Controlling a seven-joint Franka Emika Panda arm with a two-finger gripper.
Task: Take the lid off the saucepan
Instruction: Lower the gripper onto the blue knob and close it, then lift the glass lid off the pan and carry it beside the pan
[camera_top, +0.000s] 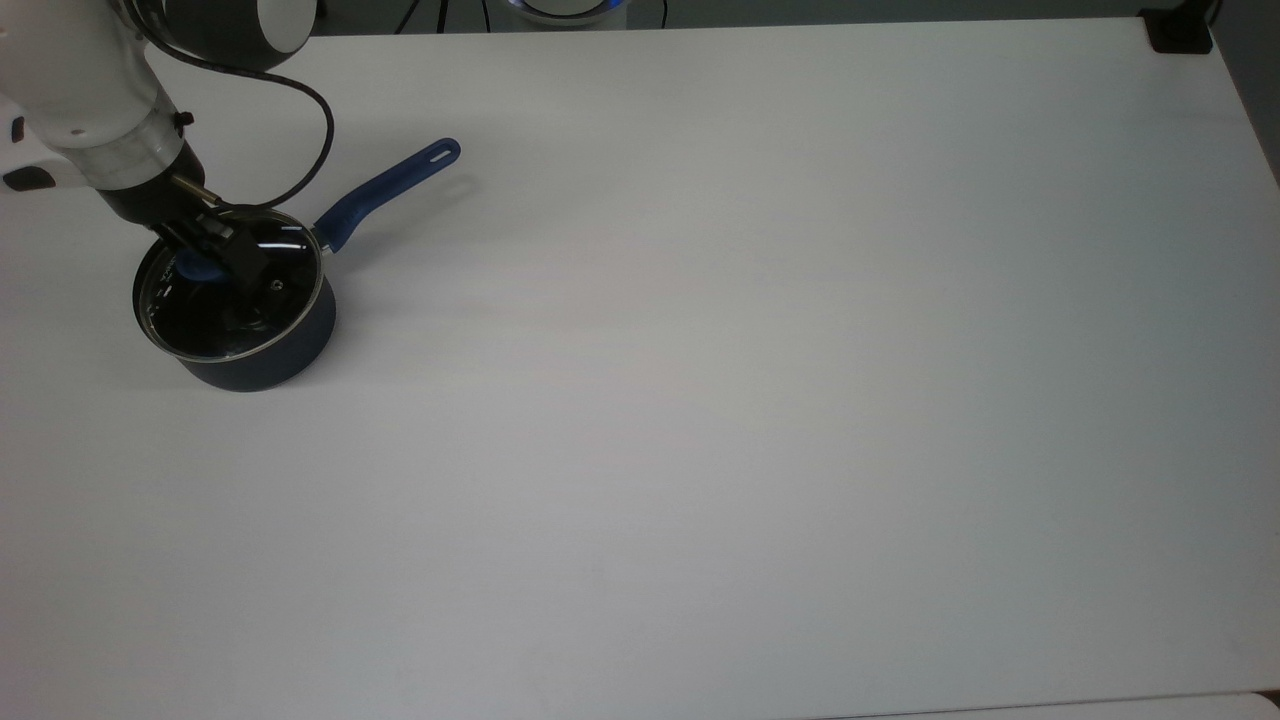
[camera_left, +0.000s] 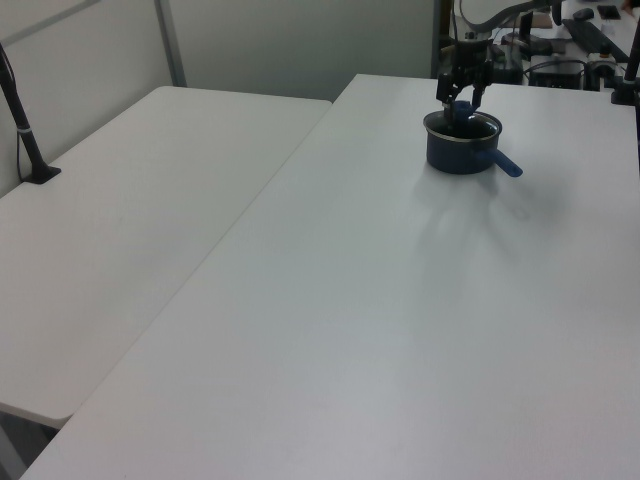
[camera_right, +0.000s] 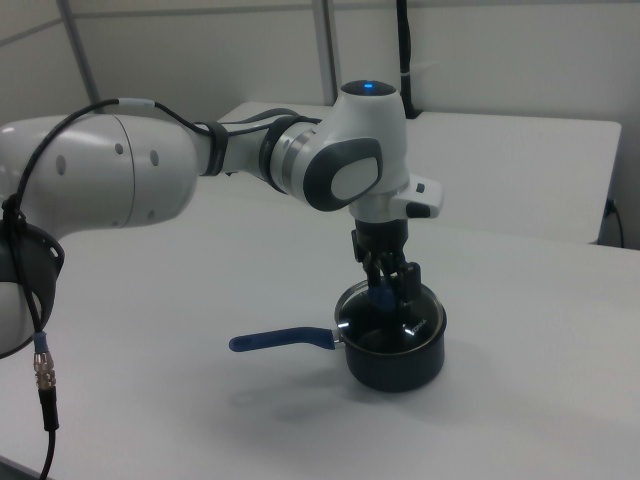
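lid (camera_top: 232, 298) on saucepan (camera_top: 262, 360) | claw (camera_right: 390, 290) open, straddling knob (camera_top: 200, 268)

So the surface is a big plain white table (camera_top: 760, 400), matte top. The one thing sitting on it is the saucepan (camera_top: 262, 358), parked straight under the gripper (camera_top: 222, 262) near the top view's upper left corner. Its long blue handle sticks out away from the gripper, toward the top view's upper right. In the left view a second white table (camera_left: 130, 220) butts up alongside, well apart from the gripper.
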